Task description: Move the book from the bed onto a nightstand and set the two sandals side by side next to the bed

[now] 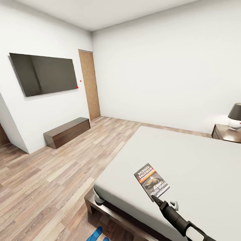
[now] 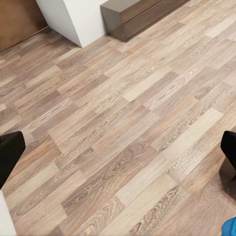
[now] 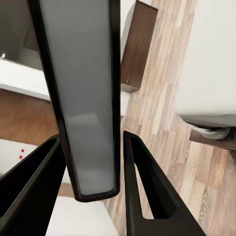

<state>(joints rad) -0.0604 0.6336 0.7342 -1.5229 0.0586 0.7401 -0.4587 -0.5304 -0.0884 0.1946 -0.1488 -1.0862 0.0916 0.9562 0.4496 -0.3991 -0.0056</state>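
Note:
The book (image 1: 151, 181), dark with an orange band and white lettering, is clamped at its lower edge by my right gripper (image 1: 155, 200), cover tilted up over the bed's grey mattress (image 1: 200, 155) near its foot corner. In the right wrist view the book (image 3: 83, 98) shows edge-on between the two black fingers (image 3: 147, 196). Two blue sandals (image 1: 94, 238) lie on the floor by the bed's foot corner, partly cut off. A corner of one sandal (image 2: 229, 227) shows in the left wrist view, where my left gripper (image 2: 118, 152) hangs open over the wood floor. A dark nightstand (image 1: 225, 133) stands at the far right beside the bed.
A lamp (image 1: 237, 116) with a dark shade sits on the nightstand. A long low dark bench (image 1: 66, 132) stands against the left wall under a wall TV (image 1: 44, 73). A wooden door (image 1: 89, 85) is in the far corner. Wood-plank floor (image 1: 49, 180) stretches between bench and bed.

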